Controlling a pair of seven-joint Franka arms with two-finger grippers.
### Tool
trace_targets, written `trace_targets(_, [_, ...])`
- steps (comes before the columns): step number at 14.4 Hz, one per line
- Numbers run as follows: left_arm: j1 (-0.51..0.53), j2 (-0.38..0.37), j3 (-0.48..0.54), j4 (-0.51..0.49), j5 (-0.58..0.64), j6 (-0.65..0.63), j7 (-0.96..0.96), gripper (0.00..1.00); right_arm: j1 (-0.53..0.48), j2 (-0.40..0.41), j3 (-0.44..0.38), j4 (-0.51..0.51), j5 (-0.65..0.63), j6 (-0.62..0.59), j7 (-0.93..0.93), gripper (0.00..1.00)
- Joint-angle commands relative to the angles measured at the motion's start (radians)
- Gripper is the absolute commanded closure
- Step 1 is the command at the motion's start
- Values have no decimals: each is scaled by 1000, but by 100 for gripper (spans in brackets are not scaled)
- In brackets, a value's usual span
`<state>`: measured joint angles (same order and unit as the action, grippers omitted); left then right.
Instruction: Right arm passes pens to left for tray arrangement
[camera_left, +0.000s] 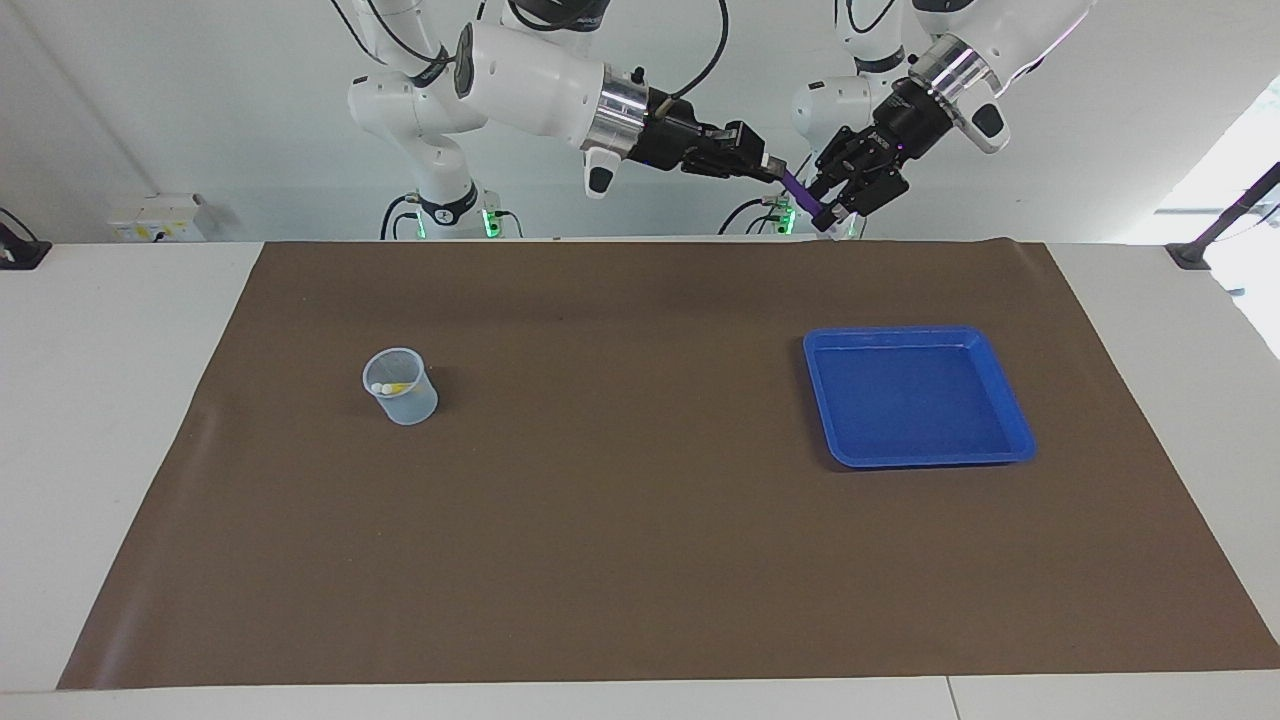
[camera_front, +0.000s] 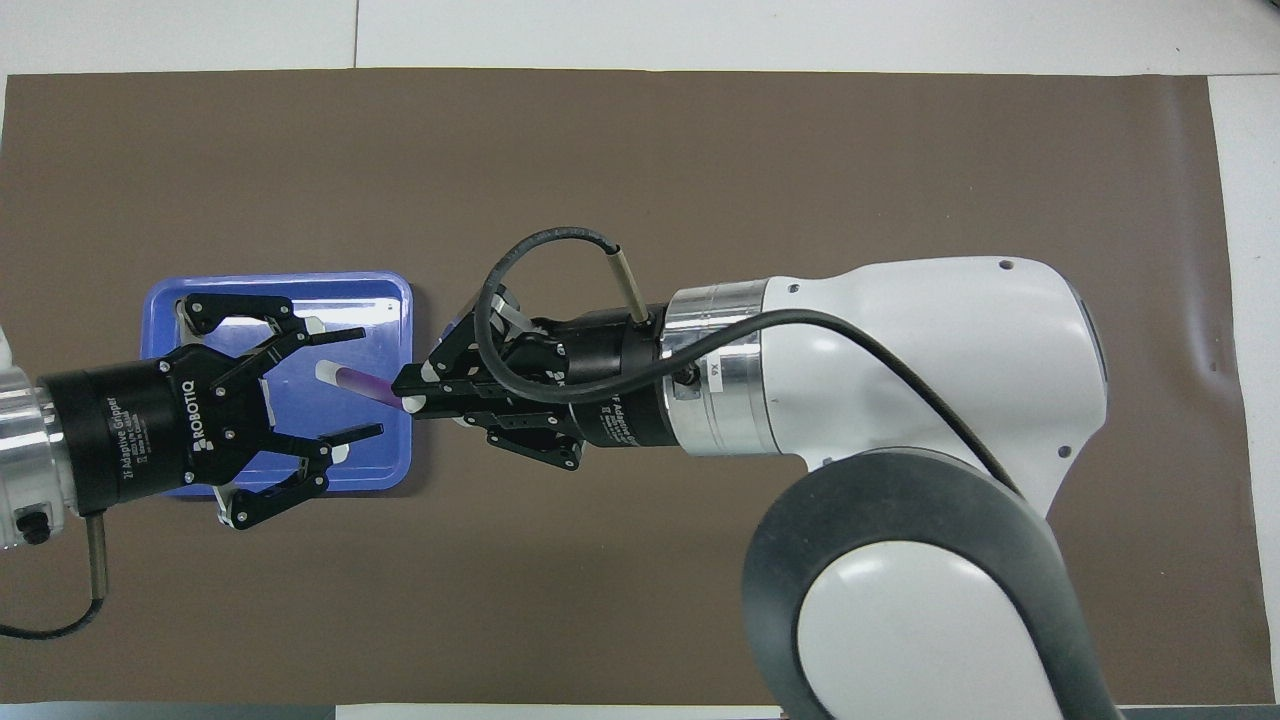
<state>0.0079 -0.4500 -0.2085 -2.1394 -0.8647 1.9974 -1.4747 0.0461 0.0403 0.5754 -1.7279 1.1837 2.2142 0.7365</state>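
Up in the air over the middle of the mat's depth, the handover: right gripper (camera_front: 410, 392) clamped tight on one end of the purple pen (camera_front: 362, 384). Pen's long axis runs across the table, its free whitish end poking toward the left arm. Left gripper (camera_front: 345, 383) has its fingers (camera_front: 342, 335) on both sides of that end, partly narrowed with gaps still showing, no contact. Judgement: the left only needs to pinch square across the axis. Only the left hangs over the blue tray (camera_left: 1008, 402), which has nothing in it. Farther out, toward the right arm's end, a small cup (camera_left: 402, 386) holds what looks like a yellow pen (camera_left: 394, 387); green one not made out.
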Motion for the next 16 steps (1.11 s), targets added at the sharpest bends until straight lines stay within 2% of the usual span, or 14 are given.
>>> trace_targets(1, [15,-29,-5,-25,-14,6,7,61,-8,7,15,11,-26,13,23,100])
trace_targets(2, [23,-29,-5,-25,-14,6,8,67,-8,7,15,11,-26,13,23,100])
trace_targets(3, [23,-29,-5,-25,-13,6,8,79,-8,7,15,11,-26,15,23,100])
trace_targets(4, [23,-27,-5,-25,-10,6,8,97,-8,7,15,11,-26,13,23,100])
trace_targets(5, [23,-29,-5,-27,-8,6,8,100,-8,7,15,11,-26,13,23,100])
trace_targets(9, [24,-27,-5,-25,-5,6,11,100,-8,7,15,11,-27,12,26,100])
trace_targets(10, [24,-27,-5,-25,-5,8,10,100,-9,9,14,11,-33,6,24,80])
trace_targets(11, [24,-27,-5,-25,-5,8,10,100,-12,7,14,11,-64,4,24,17])
trace_targets(12, [26,-27,-5,-25,-5,8,10,100,-14,-2,12,8,-102,1,26,0])
trace_targets(14, [26,-26,-5,-25,-5,11,8,100,-20,-31,-2,-13,-139,-17,23,0])
trace_targets(16, [43,-26,-5,-25,-5,14,10,100,-22,-68,-54,-50,-231,-54,12,0])
